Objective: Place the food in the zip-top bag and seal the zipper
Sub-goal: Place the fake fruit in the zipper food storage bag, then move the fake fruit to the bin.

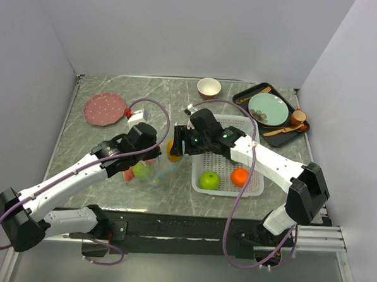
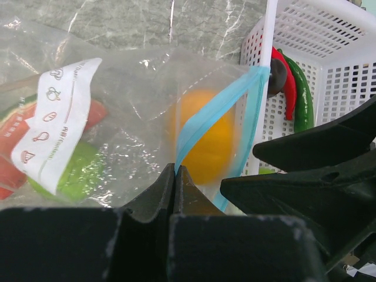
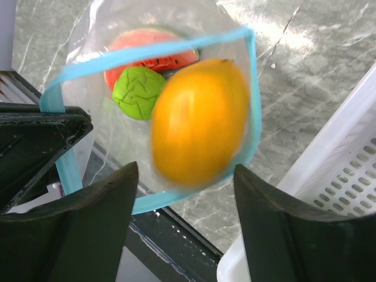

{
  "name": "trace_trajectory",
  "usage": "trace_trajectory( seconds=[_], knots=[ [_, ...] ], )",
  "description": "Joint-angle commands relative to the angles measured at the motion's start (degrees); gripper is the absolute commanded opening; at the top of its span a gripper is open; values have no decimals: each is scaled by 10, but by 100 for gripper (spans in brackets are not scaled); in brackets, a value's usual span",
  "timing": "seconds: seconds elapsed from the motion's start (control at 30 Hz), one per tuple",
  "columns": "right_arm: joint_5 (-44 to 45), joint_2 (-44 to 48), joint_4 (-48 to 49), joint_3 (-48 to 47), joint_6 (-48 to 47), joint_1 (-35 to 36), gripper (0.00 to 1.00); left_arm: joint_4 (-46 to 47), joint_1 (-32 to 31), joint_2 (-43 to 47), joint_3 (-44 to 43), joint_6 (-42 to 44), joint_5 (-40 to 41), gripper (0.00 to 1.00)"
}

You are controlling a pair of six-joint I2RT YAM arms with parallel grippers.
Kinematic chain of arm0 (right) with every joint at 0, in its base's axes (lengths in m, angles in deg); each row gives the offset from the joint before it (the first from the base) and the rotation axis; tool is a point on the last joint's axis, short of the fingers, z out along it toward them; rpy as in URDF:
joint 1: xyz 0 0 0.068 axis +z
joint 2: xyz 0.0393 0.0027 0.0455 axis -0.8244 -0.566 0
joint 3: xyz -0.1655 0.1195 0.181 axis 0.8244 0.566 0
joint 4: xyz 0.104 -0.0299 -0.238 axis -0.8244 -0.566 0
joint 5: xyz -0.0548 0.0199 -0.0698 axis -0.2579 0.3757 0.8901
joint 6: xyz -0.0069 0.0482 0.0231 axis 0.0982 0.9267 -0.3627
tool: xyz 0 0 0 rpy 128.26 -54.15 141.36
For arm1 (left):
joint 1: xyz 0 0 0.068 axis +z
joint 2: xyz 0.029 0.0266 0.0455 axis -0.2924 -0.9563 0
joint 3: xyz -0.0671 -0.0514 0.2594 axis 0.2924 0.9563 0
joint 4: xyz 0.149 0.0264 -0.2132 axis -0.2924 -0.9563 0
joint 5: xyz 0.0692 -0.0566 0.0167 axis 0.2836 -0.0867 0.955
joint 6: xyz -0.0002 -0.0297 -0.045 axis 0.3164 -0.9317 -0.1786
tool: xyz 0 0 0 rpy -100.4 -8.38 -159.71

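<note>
Orange-yellow fruit (image 3: 200, 120), blurred, hangs within the zipper (image 3: 147, 50) ring at the zip-top bag (image 3: 97, 26) mouth, long axis roughly 1-to-7 o'clock. It lies at 12 o'clock from the right gripper (image 3: 185, 170), whose jaws are spread and seemingly clear of it. Left gripper (image 2: 175, 176), at 9 o'clock, pinches the bag rim.

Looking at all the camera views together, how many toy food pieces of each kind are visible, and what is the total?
Green apple: 1
Green cabbage: 1
Orange: 1
Yellow-orange lemon: 1
Watermelon slice: 1
Red chili: 1
Green pepper: 1
Dark brown piece: 1
Total: 8
</note>
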Motion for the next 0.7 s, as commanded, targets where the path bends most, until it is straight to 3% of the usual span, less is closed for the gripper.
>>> trace_trajectory(
  seconds=[0.0,0.27,0.43,0.67],
  knots=[
    [16,13,7,-25,-3,5,75,16,-1,17,3,5,7,1],
    [70,54,1,-8,1,4,77,16,-1,21,7,4,11,1],
    [209,117,-30,34,18,1,84,13,-1,24,6,7,17,1],
    [327,205,-88,119,72,-56,96,21,-1,25,16,6,11,1]
  ],
)
